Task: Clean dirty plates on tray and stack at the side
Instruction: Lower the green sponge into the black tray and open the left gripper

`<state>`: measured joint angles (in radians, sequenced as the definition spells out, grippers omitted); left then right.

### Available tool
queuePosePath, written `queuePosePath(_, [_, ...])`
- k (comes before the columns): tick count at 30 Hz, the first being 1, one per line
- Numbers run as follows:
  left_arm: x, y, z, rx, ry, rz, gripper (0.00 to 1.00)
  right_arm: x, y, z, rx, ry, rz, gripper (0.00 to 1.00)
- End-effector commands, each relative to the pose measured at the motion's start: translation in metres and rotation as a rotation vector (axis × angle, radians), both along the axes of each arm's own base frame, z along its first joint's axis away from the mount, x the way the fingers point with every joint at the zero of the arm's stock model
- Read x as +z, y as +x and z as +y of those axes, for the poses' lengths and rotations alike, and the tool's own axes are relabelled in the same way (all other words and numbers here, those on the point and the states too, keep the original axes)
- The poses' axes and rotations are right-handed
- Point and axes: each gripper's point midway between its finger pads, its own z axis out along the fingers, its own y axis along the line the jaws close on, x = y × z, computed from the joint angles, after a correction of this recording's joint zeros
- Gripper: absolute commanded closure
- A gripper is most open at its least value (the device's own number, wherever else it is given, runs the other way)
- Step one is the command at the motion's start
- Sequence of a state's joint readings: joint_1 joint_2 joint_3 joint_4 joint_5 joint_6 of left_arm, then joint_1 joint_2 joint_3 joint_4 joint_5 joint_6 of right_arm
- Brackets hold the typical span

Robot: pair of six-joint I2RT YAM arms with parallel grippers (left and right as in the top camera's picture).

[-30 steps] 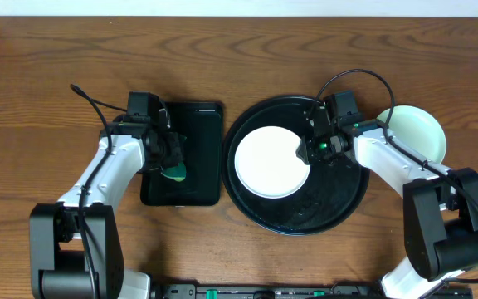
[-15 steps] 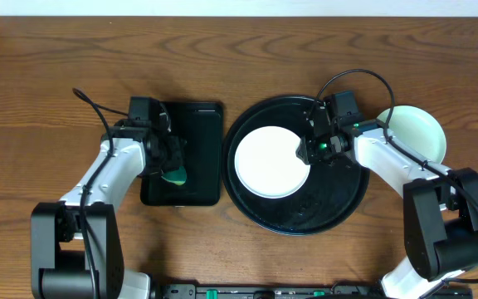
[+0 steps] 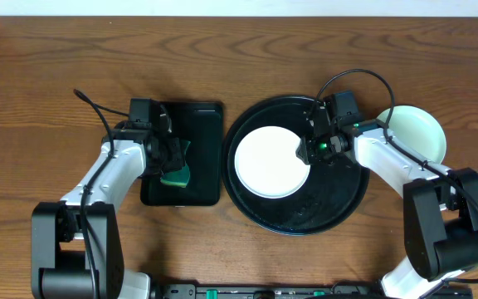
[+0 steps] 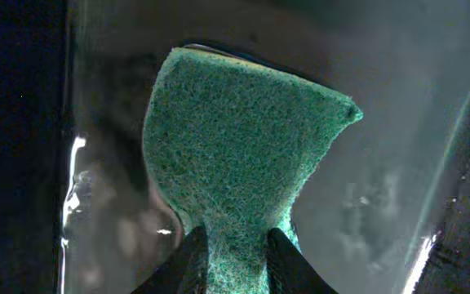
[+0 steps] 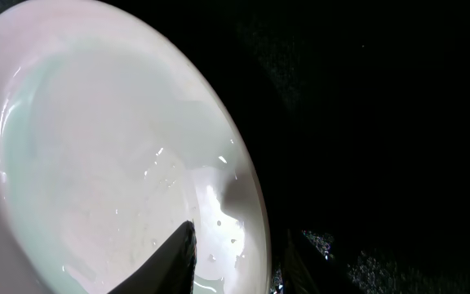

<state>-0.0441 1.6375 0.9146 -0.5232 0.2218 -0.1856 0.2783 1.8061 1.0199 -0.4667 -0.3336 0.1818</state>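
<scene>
Left tool (image 4: 237, 265) releasing green sponge (image 4: 235, 139) in rectangular tray (image 3: 203, 124); right tool (image 5: 235, 253) open around white plate (image 5: 96, 147) rim.

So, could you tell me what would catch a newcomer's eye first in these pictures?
The white plate on the round black tray, right of centre, stands out, with the right gripper open around its right rim. To the left, a green sponge is being released by the left gripper in the rectangular black tray. A mint-green plate sits at the far right, beside the round tray.
</scene>
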Motion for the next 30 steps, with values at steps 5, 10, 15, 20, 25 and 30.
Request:
queuePosePath(5, [0.037, 0.02, 0.0, -0.007, 0.003, -0.125, 0.71, -0.003, -0.003, 0.005, 0.01, 0.004, 0.011, 0.68])
queuePosePath(10, [0.08, 0.029, 0.0, -0.006, -0.002, -0.266, 0.67, -0.003, -0.003, 0.005, 0.01, 0.004, 0.011, 0.67])
queuePosePath(15, [0.121, 0.034, 0.015, 0.038, 0.074, -0.406, 0.53, -0.003, -0.003, 0.004, 0.009, 0.002, 0.011, 0.69])
queuePosePath(20, [0.135, 0.033, 0.06, 0.259, 0.209, -0.444, 0.36, -0.009, -0.006, 0.008, 0.021, -0.002, 0.025, 0.69])
queuePosePath(25, [0.134, 0.031, 0.068, 0.312, 0.198, -0.433, 0.22, -0.012, -0.007, 0.011, 0.03, -0.007, 0.022, 0.71])
queuePosePath(30, [0.134, 0.031, 0.068, 0.312, 0.198, -0.433, 0.22, -0.013, -0.006, 0.009, 0.028, -0.027, 0.016, 0.84])
